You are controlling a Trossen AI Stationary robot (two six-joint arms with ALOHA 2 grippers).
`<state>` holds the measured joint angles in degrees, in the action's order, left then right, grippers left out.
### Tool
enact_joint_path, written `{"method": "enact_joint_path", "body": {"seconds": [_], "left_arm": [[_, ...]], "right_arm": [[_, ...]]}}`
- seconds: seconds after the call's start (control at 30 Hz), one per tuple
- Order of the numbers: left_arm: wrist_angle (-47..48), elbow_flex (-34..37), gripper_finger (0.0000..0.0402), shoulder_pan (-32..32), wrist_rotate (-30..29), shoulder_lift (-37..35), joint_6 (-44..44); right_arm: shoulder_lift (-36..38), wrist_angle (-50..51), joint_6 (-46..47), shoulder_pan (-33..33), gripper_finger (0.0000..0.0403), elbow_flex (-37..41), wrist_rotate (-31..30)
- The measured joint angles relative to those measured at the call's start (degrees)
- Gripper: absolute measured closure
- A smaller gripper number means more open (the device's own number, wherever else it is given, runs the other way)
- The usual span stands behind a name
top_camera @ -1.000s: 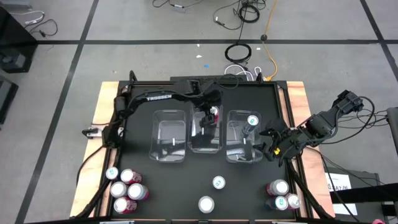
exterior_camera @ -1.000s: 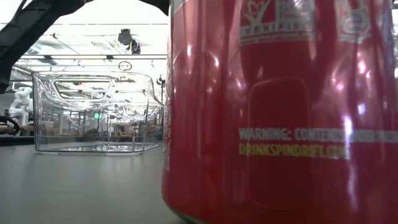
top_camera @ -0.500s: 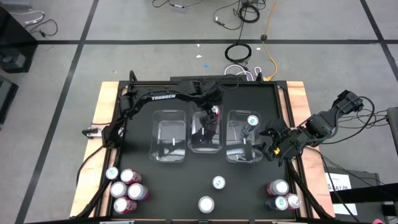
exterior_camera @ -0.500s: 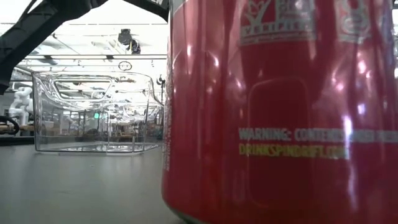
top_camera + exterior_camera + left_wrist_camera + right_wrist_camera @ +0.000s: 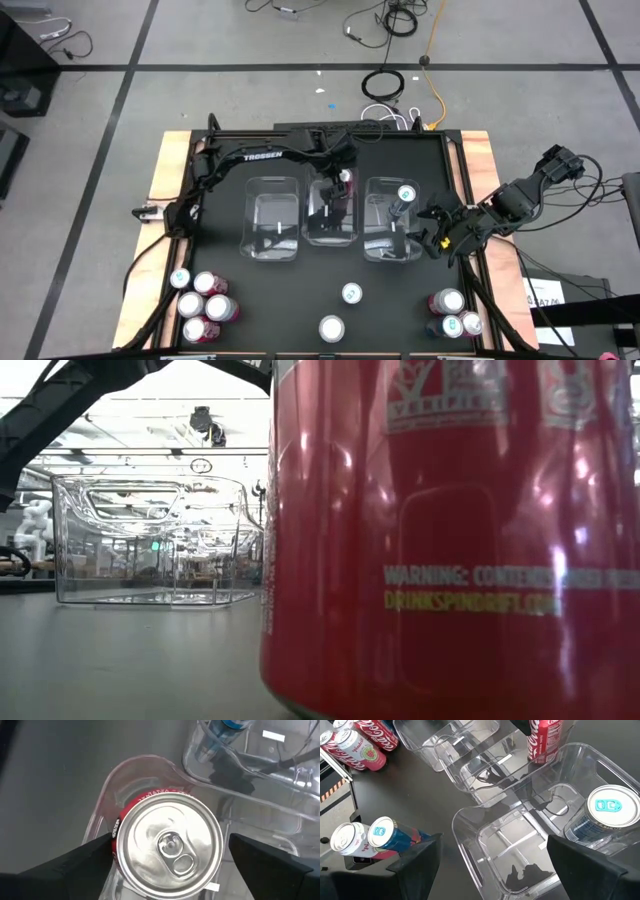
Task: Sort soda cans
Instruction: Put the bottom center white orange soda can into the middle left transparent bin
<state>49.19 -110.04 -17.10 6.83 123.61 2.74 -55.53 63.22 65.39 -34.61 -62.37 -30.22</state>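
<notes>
My left gripper (image 5: 341, 190) is open over the far end of the middle clear bin (image 5: 330, 228). Its fingers (image 5: 95, 855) stand on either side of a red can with a silver top (image 5: 167, 847). That can stands upright in the bin (image 5: 544, 740). My right gripper (image 5: 428, 226) is open and waits by the right bin's (image 5: 392, 240) right side, holding nothing (image 5: 493, 837). A blue can (image 5: 605, 812) stands in the right bin's far corner. Other cans stand in groups along the near edge. My left gripper has its fingers apart on either side of the red can's top (image 5: 150, 820), coming from above. One finger (image 5: 107, 845) shows right beside the can's rim; I cannot tell whether it touches. The can stands upright in the middle bin.
The left bin (image 5: 272, 220) holds nothing. Several cans cluster at the near left corner (image 5: 203, 303), three at the near right (image 5: 452, 312), and two stand singly (image 5: 351, 293) (image 5: 331, 327). A red can (image 5: 450, 540) fills the low view close to the camera.
The left arm's upper links have shifted a little toward the table's right and show more in the low view's top corner. Its gripper has stayed over the far end of the middle bin. The right arm and the cans have kept still.
</notes>
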Motion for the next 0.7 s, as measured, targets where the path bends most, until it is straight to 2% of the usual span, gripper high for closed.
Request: {"method": "enact_joint_path", "body": {"seconds": [0.2, 0.43, 0.6, 0.7], "left_arm": [[5.38, -3.03, 0.0006, 0.0, 0.15, 0.02, -5.4], [15.37, -12.55, 0.0006, 1.22, -1.43, -1.52, -5.44], [20.27, -14.73, 0.0006, 6.13, -9.18, -5.65, -6.03], [22.52, -14.77, 0.0006, 10.12, -10.95, -8.48, -9.2]], "right_arm": [[0.0, 0.0, 0.0, 0.02, 0.0053, 0.0, 0.02], [0.0, 0.0, -0.02, 0.02, 0.0053, 0.0, 0.2], [-0.02, 0.0, -0.07, 0.0, 0.0053, 0.0, 0.29], [-0.14, 0.0, -0.52, 0.02, 0.0053, 0.0, 0.3]]}}
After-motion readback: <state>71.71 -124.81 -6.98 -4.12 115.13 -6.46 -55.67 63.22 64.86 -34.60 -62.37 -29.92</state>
